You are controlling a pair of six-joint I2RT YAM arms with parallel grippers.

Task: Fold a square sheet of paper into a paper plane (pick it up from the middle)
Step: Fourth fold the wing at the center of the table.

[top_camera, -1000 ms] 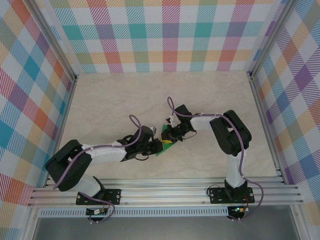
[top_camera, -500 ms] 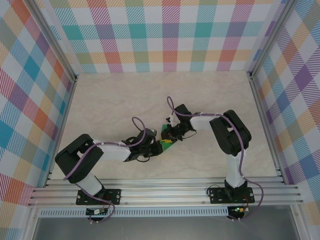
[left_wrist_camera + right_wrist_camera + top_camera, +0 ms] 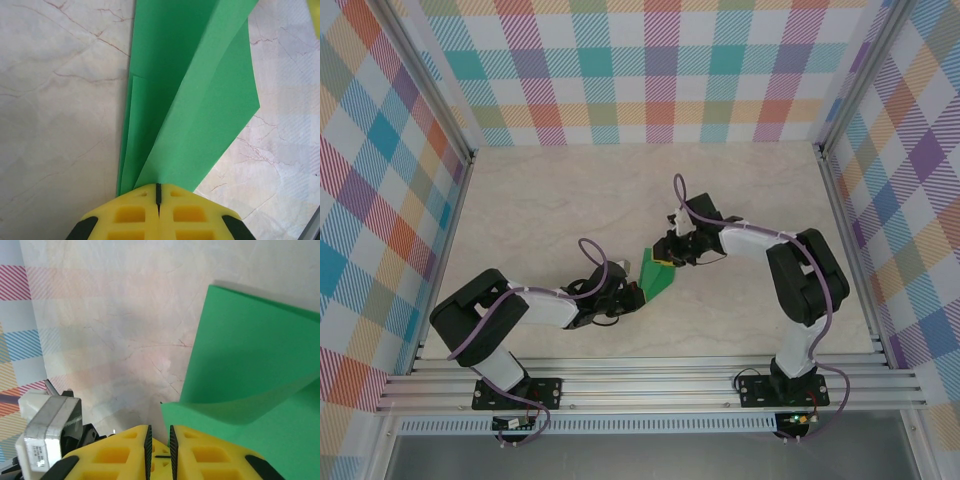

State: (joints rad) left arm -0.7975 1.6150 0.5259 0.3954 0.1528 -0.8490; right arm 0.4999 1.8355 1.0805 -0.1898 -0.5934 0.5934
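1. The green sheet of paper (image 3: 657, 277) is folded into a long, narrow shape; it slants across the middle of the marble-patterned table (image 3: 550, 200), stretched between the 2 grippers
2. The left gripper (image 3: 633, 293) is at the paper's near end; in the left wrist view its yellow fingers (image 3: 125, 220) are pressed flat together and clamped on the paper, which fans out from the tips in several creased layers
3. The right gripper (image 3: 672, 254) is at the paper's far end; in the right wrist view its fingers (image 3: 210, 450) are part open, with a clear gap; a corner of the paper meets the tips and 1 layer curls over another; whether that paper is nipped between them I cannot tell
4. Whether the paper touches the table I cannot tell
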